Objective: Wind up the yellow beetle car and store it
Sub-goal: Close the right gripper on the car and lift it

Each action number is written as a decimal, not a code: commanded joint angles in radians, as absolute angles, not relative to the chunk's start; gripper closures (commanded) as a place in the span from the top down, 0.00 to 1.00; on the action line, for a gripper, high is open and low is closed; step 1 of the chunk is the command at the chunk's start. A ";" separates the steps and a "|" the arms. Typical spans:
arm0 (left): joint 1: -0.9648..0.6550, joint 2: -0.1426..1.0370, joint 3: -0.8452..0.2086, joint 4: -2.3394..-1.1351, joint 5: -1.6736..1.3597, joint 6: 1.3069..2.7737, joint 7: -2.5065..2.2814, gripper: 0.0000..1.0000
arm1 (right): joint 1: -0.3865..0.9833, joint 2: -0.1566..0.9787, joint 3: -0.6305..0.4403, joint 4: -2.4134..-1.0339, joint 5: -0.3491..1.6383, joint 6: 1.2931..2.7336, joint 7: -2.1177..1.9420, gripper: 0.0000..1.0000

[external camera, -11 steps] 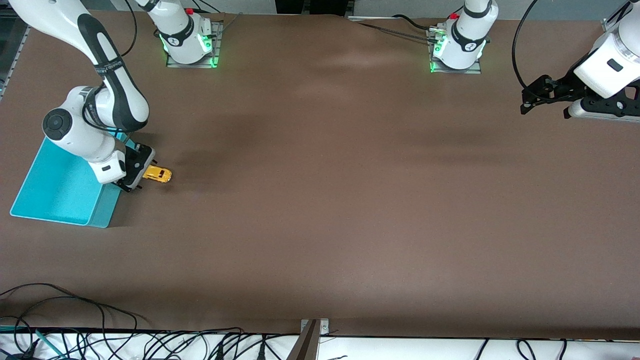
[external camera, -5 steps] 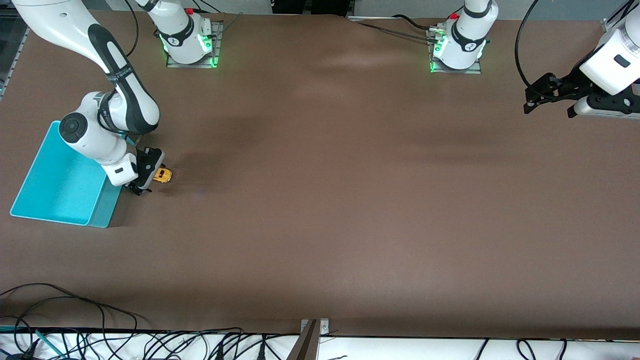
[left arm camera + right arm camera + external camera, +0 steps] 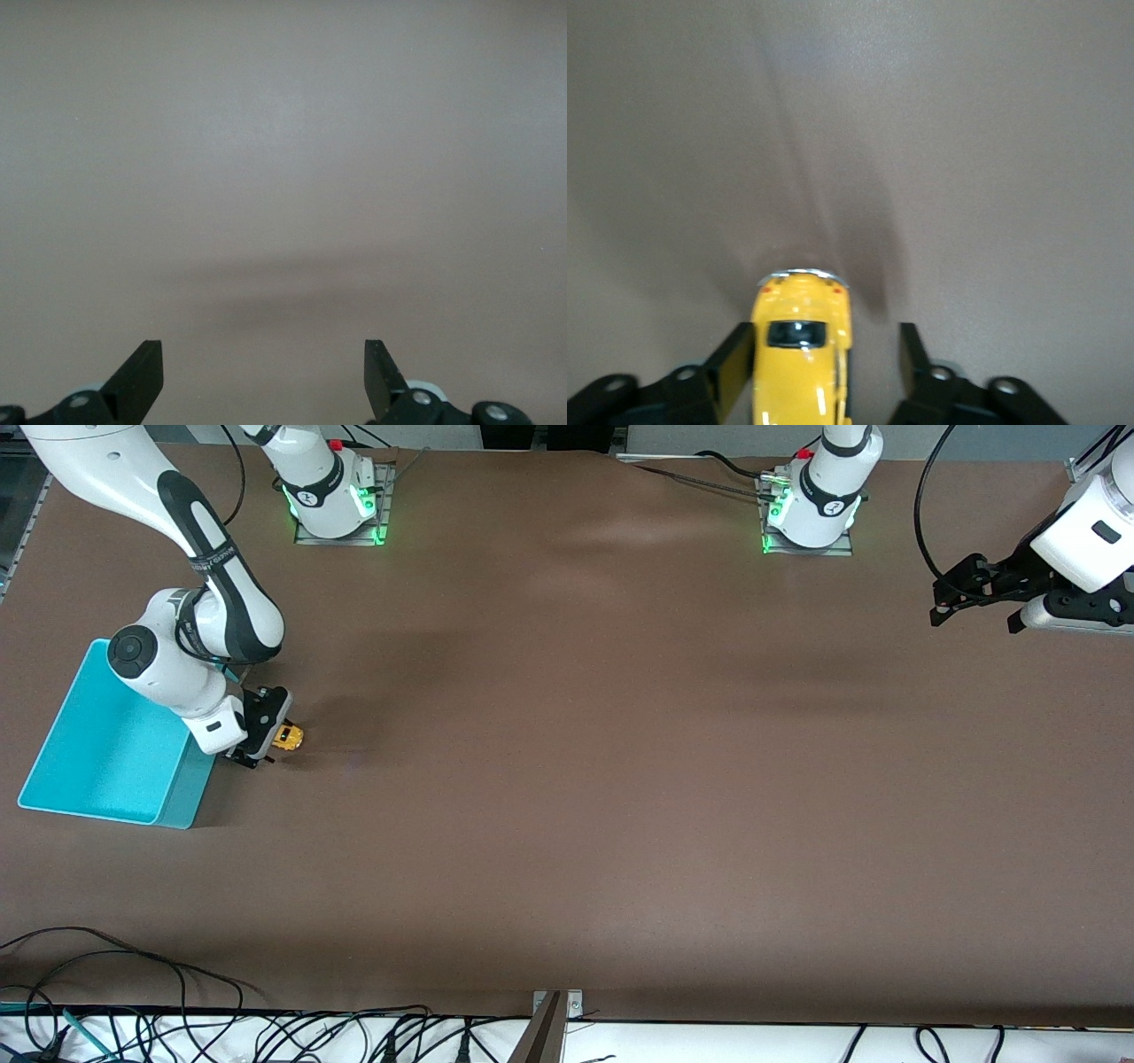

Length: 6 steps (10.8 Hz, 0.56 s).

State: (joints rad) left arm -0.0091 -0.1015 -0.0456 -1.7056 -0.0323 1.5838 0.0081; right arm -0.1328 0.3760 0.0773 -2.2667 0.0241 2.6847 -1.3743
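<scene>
The yellow beetle car [image 3: 288, 736] sits on the brown table beside the turquoise bin [image 3: 89, 753], on the side toward the left arm's end. My right gripper [image 3: 266, 733] is low over the car and open, with its fingers on either side of it. In the right wrist view the car [image 3: 799, 354] lies between the fingers of the right gripper [image 3: 824, 336]; one finger [image 3: 735, 354] is against the car's side and the other stands off it with a gap. Most of the car is hidden under the hand in the front view. My left gripper [image 3: 952, 598] waits open and empty in the air.
The bin is open-topped and nothing shows in it. The left wrist view shows only bare table beneath the open left gripper [image 3: 261, 350]. Cables lie along the table edge nearest the front camera.
My right gripper has moved from the bin's edge over the car, so only the car's end now shows. The left gripper has shifted slightly.
</scene>
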 commanded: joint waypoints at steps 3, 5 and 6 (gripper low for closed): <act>-0.014 -0.091 -0.043 -1.674 -0.046 1.552 -0.005 1.00 | -0.156 0.350 0.091 -2.284 0.040 2.698 -1.440 0.00; -0.014 -0.091 -0.043 -1.674 -0.046 1.552 -0.005 1.00 | -0.158 0.353 0.091 -2.284 0.044 2.701 -1.439 0.36; -0.014 -0.091 -0.041 -1.674 -0.046 1.554 -0.005 1.00 | -0.158 0.353 0.089 -2.284 0.044 2.701 -1.440 0.10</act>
